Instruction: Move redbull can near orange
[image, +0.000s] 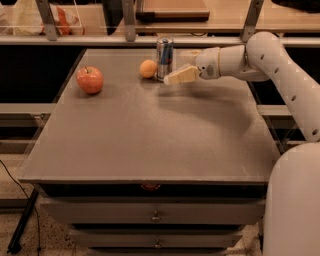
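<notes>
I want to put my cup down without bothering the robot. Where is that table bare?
The whole front half of the table is bare. There is also a gap between the apple and the orange. The back middle is crowded: orange, redbull can and the gripper sit close together, with the arm reaching in from the right.

— What sits on the table (150, 135)?
— Toward the far edge, the redbull can (165, 56) stands upright, with the orange (148, 68) just to its left. A red apple (90, 80) lies well apart, far left.
— And the gripper (178, 68)?
— Just right of the can, above the table's far side.
</notes>
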